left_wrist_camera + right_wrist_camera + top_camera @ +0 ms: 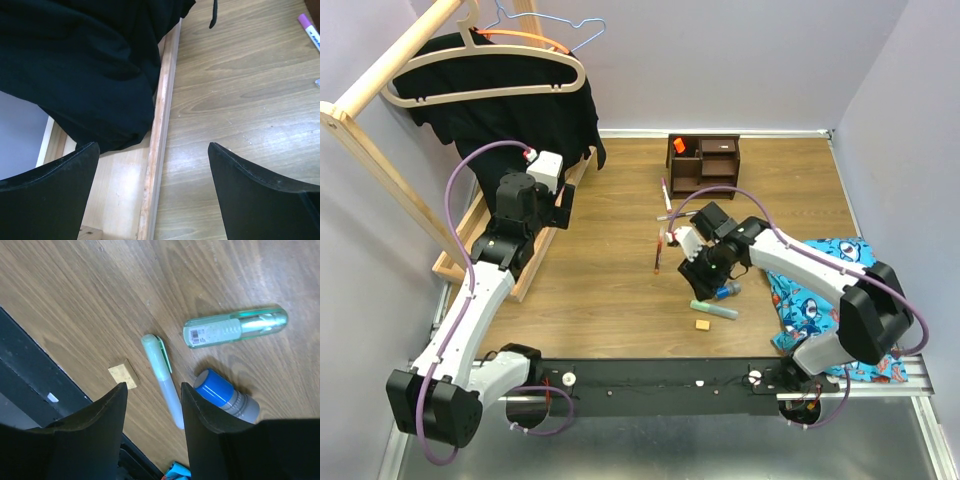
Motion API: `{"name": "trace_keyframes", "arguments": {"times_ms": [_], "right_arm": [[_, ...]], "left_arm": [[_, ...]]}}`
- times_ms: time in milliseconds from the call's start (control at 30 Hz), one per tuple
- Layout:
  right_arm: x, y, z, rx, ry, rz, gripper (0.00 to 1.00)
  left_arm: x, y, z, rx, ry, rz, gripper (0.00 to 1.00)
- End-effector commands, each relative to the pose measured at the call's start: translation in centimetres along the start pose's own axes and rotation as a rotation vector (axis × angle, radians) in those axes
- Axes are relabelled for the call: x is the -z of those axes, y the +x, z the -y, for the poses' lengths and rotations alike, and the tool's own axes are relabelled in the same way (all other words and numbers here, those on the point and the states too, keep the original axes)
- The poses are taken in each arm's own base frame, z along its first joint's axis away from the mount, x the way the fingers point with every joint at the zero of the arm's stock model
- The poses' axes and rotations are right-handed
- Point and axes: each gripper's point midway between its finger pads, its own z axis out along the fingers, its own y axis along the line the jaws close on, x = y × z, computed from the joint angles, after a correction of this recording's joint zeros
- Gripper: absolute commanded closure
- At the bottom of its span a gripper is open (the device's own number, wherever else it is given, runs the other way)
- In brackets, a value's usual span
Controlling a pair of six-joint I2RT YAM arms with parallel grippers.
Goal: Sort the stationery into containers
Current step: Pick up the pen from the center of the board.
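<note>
The dark brown organizer [703,163] stands at the back of the table, with an orange item [679,145] in its top left. Thin pens [665,195] and a red pen [659,250] lie in front of it. My right gripper [705,262] hangs open and empty above the table [152,400]. Below it lie a pale green highlighter [162,375], a clear green tube [235,327], the blue-capped tube [225,396] and the small yellow eraser [123,374]. My left gripper [560,205] is open and empty [152,165] over the rack base; a purple pen tip [310,32] shows far right.
The light wooden clothes rack base [160,125] and a hanging black garment [75,65] fill the left side. A blue fish-print cloth [830,300] lies under my right arm. A black rail [660,385] runs along the near edge.
</note>
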Motion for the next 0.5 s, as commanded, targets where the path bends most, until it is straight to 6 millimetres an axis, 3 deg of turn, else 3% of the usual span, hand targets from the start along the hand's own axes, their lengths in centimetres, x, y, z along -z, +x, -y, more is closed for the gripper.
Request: {"name": "trace_keyframes", "arguments": {"times_ms": [0, 233, 467], "right_arm": [[-2.1, 0.8, -0.5, 0.062, 0.009, -0.078, 0.45], [-4.0, 2.3, -1.1, 0.161, 0.017, -0.171, 0.45], [-4.5, 2.6, -0.3, 0.179, 0.058, -0.192, 0.45]], "left_arm": [[0.9, -0.3, -0.2, 0.027, 0.019, 0.015, 0.01], [0.9, -0.4, -0.8, 0.054, 0.003, 0.021, 0.01], [0.8, -0.3, -0.6, 0.076, 0.015, 0.019, 0.01]]}}
